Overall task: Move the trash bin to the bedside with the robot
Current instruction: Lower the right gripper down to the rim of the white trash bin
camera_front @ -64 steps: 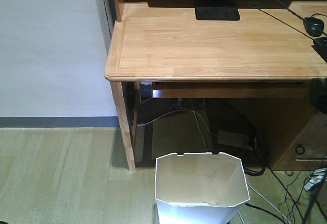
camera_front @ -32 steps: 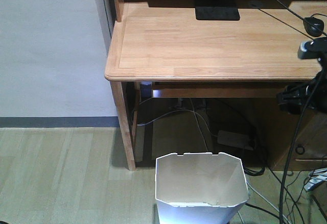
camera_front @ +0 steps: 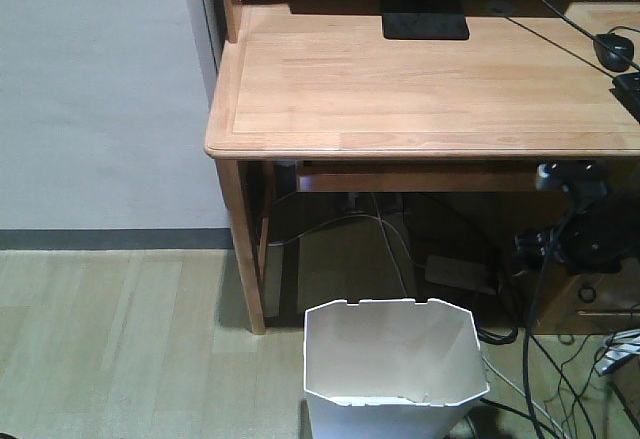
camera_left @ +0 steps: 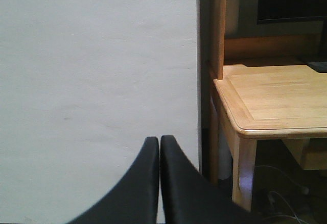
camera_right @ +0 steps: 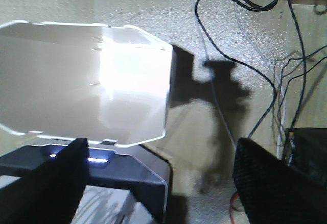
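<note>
The counter [camera_front: 420,79] fills my front view; the trash bin [camera_front: 395,359] stands upright on the floor [camera_front: 120,339] before it, with the bedside out of sight. My right gripper [camera_right: 158,150] is nearer, hanging low beside the counter, spread wide and empty, with the bin ahead to its left. The left gripper [camera_left: 159,141] is clenched, facing the wall [camera_left: 76,81].

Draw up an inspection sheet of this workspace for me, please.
Surface: light wood-grain floor.
Job's things: white trash bin upright on the floor in front of the wooden desk, looks empty; bed not in view.
Clutter: black monitor base and black mouse on the desk.
Grippers: left gripper shut, empty, facing the wall; right gripper open, holding nothing, beside the bin.
Cables: loose cables on the floor under the desk, right of the bin.
Surroundings: pale wall with dark skirting.
</note>
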### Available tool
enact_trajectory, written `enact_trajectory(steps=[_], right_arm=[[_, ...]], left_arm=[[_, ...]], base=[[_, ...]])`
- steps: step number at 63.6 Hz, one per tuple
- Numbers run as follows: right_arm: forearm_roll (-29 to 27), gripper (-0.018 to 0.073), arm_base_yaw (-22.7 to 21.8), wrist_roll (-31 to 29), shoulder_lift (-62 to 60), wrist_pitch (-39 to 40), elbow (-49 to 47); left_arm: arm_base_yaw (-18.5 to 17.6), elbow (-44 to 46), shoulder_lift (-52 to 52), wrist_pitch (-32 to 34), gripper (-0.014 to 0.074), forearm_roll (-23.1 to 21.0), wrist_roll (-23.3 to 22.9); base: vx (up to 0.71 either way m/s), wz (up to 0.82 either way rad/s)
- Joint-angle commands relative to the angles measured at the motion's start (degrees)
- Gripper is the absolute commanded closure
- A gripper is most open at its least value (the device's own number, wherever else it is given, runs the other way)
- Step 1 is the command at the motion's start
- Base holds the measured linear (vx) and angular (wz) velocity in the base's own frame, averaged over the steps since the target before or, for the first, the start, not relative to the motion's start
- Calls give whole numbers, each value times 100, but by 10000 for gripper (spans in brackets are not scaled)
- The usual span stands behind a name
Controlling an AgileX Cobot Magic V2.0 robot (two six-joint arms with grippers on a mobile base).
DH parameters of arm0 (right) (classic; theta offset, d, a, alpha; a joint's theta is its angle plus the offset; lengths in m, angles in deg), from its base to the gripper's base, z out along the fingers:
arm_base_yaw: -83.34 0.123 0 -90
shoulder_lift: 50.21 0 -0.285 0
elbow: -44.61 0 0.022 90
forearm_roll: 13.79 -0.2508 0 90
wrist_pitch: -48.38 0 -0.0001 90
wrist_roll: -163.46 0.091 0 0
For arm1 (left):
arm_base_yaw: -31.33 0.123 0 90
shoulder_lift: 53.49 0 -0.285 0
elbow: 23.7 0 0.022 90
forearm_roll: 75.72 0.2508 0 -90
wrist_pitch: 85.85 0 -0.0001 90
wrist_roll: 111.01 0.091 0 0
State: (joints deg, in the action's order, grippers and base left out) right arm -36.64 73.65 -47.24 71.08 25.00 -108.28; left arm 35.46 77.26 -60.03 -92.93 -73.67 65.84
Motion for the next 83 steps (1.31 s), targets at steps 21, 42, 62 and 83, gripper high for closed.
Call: enact_trajectory(steps=[21,42,62,83], right_arm=[[-91,-1,527,-573,2150,1516,-755],[-91,-1,527,-578,3811,1302,-2019],[-193,-1,527,-573,5047,766,-3294],[-193,55,527,-273,5653,688,-3937]], left_arm=[[-16,138,31,419,603,-12,-25],[-16,138,31,419,603,-12,-25],[-16,138,31,419,603,-12,-25],[-16,138,31,419,603,-12,-25]], base=[[0,0],[0,0],[0,0],[0,0]])
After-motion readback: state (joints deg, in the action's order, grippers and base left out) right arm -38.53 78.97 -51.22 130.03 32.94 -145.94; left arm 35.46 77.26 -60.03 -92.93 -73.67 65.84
